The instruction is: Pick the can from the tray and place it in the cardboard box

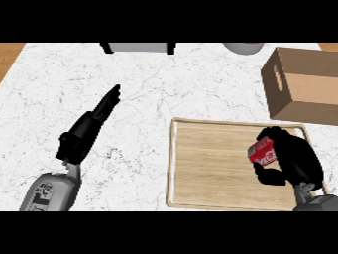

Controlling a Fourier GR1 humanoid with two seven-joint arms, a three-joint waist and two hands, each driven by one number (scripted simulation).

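Right robot hand (297,161) curled (left robot hand (91,126) straight).

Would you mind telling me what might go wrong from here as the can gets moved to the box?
1. The right hand curls round the red can over the wooden tray, hiding much of it; the can might slip unnoticed.
2. The cardboard box shows its side wall towards the tray, so a low carry could likely knock the can against it.
3. The box runs past the view's right edge, so aiming could be harder.
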